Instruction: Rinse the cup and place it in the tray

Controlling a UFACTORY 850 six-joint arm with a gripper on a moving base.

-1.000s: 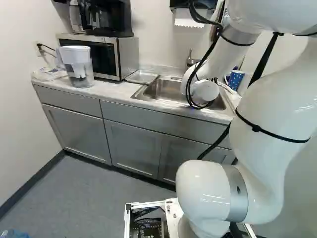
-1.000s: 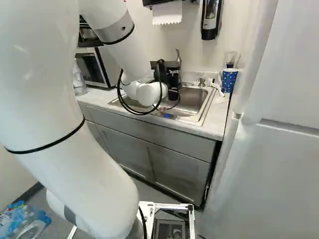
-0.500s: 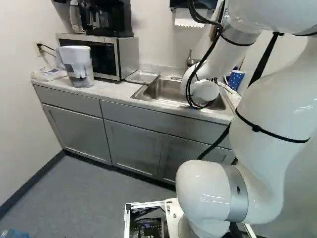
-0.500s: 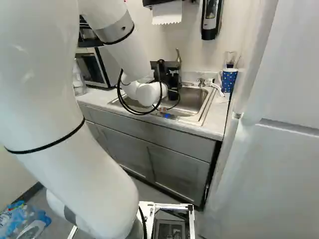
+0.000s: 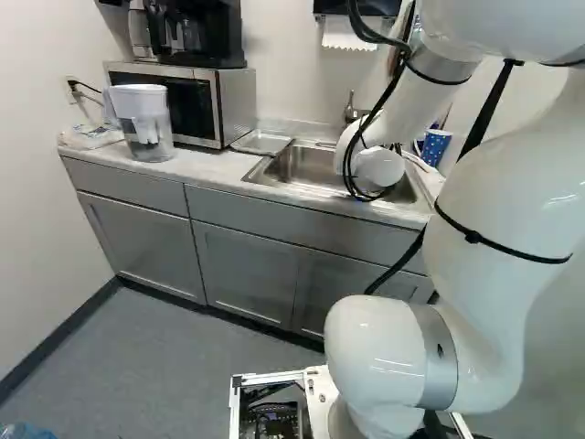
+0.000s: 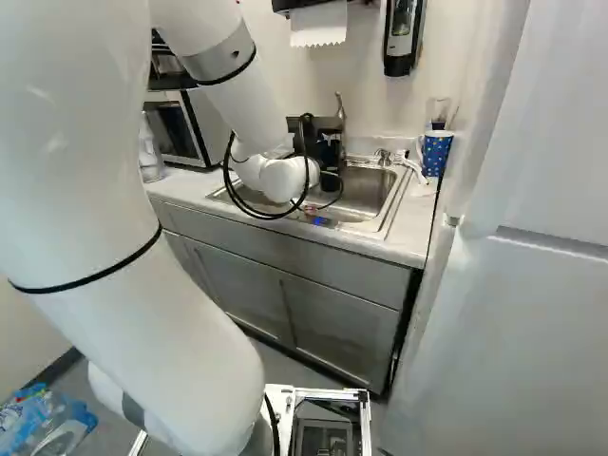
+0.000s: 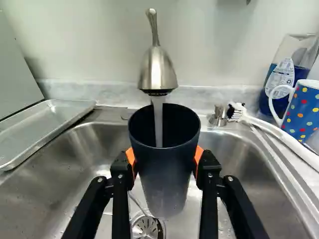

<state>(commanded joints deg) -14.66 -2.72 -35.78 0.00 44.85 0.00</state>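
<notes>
Sink (image 7: 65, 174) is presumably used to catch spill. Tray (image 7: 45, 122) is set beside the sink, likely for drop-off. By the gripper (image 7: 165, 157), clamped from both sides, the cup (image 7: 167, 184) is held mouth-up over the sink so the water stream (image 7: 158, 119) is caught inside.

looking down from behind the arm (image 5: 498, 210), 2 sides, sharing the sink (image 5: 306, 166); from the wrist (image 6: 285, 179), closely facing the tap (image 7: 158, 72).

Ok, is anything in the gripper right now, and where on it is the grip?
Yes, the dark cup: the gripper pinches its outer wall from two opposite sides, below the rim, upper part.
</notes>
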